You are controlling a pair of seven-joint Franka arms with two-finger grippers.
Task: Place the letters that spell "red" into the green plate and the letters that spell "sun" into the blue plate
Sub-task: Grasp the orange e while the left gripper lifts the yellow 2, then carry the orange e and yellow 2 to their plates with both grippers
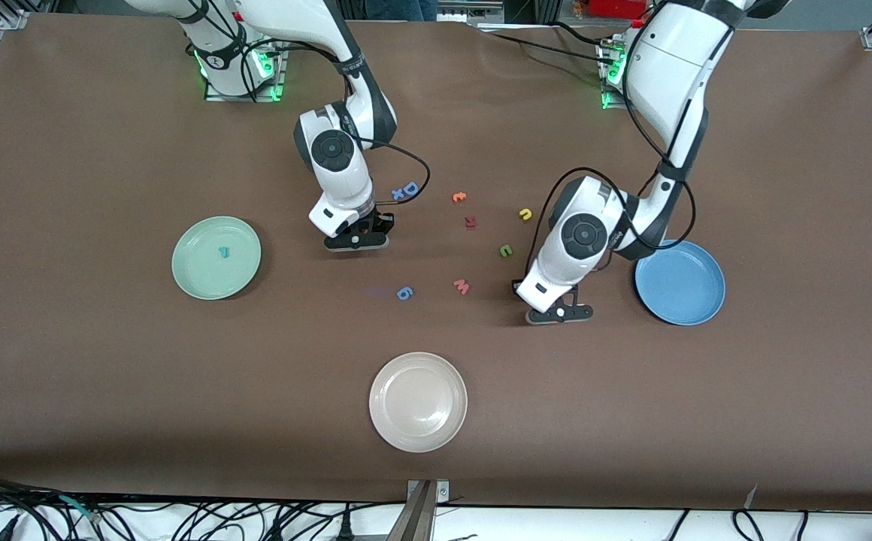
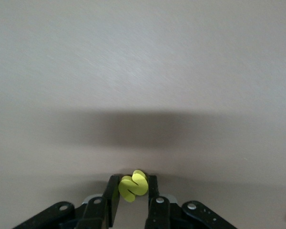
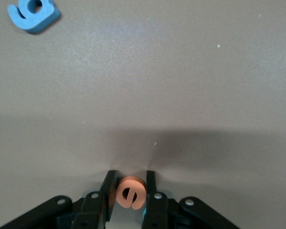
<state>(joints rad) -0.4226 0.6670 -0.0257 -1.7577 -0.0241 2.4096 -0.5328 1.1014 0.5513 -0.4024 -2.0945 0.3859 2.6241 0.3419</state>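
My left gripper [image 2: 134, 179] is shut on the yellow "s" [image 2: 133, 186]; in the front view this gripper [image 1: 557, 312] hangs low over the table beside the blue plate [image 1: 679, 282], which holds nothing. My right gripper [image 3: 131, 174] is shut on the orange "e" [image 3: 131, 192]. It sits low [image 1: 357, 240] between the green plate [image 1: 203, 270] and the scattered letters. One teal letter [image 1: 222, 252] lies in the green plate. The yellow "n" [image 1: 525, 215] and the green "u" [image 1: 506, 251] lie on the table near the left arm.
A cream-white plate [image 1: 418, 402] sits nearest the front camera. Loose on the table are a blue "D" [image 1: 408, 189], another orange letter [image 1: 459, 197], a dark red letter [image 1: 470, 222], a pink "w" [image 1: 461, 285] and a blue "6" [image 1: 404, 293] [image 3: 33, 14].
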